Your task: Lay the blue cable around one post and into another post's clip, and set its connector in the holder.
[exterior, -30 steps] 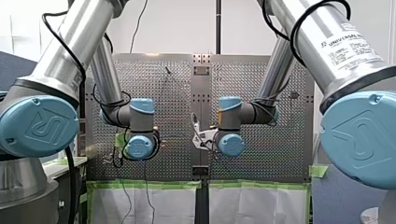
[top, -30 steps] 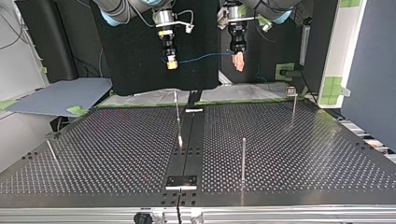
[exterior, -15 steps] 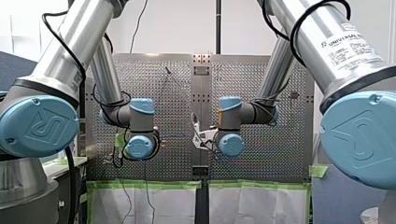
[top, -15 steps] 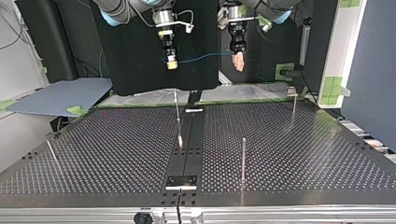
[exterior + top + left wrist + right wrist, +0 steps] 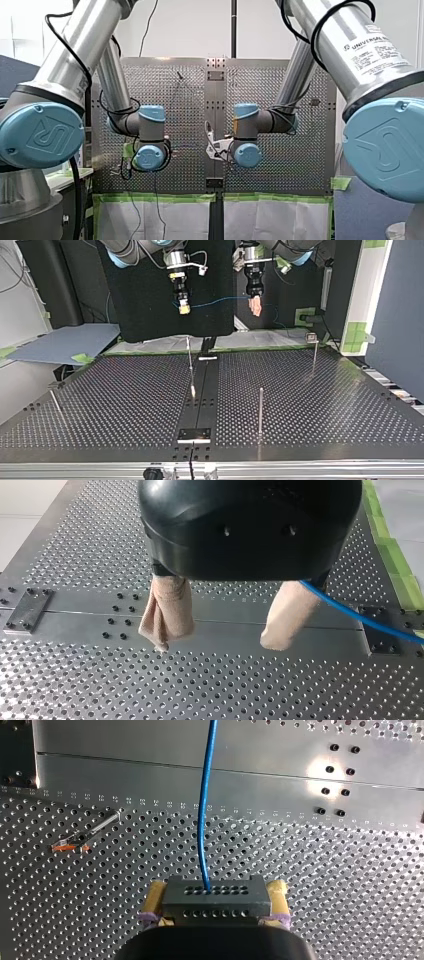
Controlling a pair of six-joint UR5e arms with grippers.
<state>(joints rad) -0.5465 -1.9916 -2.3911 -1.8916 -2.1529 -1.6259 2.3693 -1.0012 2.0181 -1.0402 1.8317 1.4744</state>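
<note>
blue cable aloft, well apart from the post
right gripper clamps connector; left gripper gapes (close on cable first).

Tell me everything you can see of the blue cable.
The blue cable is thin and smooth, seemingly plastic-sheathed. One end enters a dark grey connector with rows of holes, clamped between the yellow pads of my right gripper. From there it spans the air, sagging slightly, well above the perforated table, to my left gripper, passing beside one of its open beige pads; contact there is unclear. It rounds no post.
</note>
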